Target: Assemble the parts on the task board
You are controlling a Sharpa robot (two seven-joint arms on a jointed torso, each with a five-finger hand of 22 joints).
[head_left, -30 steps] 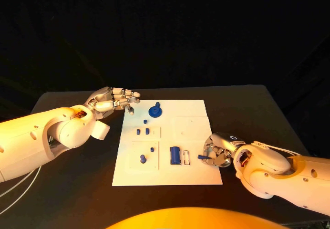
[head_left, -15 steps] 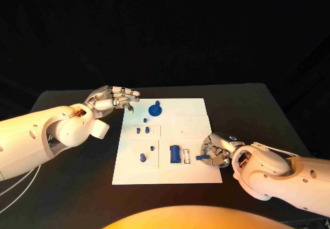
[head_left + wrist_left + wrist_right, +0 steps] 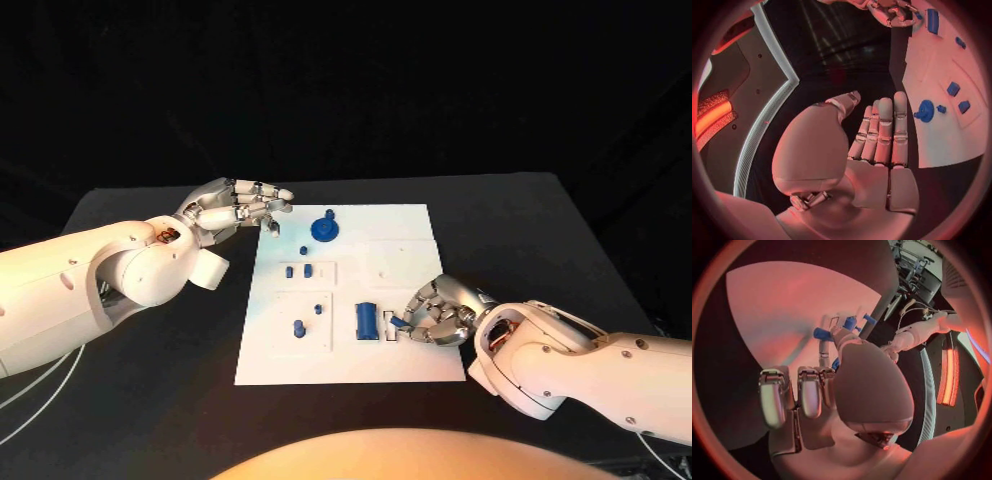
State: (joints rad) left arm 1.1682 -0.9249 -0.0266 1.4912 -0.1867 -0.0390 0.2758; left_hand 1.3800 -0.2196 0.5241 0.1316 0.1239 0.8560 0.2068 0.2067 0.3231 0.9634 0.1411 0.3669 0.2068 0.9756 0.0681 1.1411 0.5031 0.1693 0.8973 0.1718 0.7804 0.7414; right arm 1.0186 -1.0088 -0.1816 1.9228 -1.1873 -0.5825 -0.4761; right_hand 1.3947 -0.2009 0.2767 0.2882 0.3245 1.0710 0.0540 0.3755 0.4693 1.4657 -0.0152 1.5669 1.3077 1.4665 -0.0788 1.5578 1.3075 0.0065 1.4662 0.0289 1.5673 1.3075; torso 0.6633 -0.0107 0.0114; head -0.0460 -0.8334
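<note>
The left hand (image 3: 238, 207) hovers with fingers apart, holding nothing, beside the round blue part (image 3: 326, 231) on the task board (image 3: 411, 365). The right hand (image 3: 433, 318) pinches a small blue part (image 3: 392, 322) beside the rectangular block (image 3: 366, 322); pressed in tilted, it may jam or slip out.

A black table (image 3: 548, 230) fills the scene; beyond it, seemingly just darkness.

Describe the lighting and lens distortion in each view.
Head view: warm light falls on the white board and both arms, with the background black. Left wrist view: reddish cast over the left hand, and the board's straight edge bends. Right wrist view: the same red tint over the right hand, with the fisheye circle rimmed dark.
</note>
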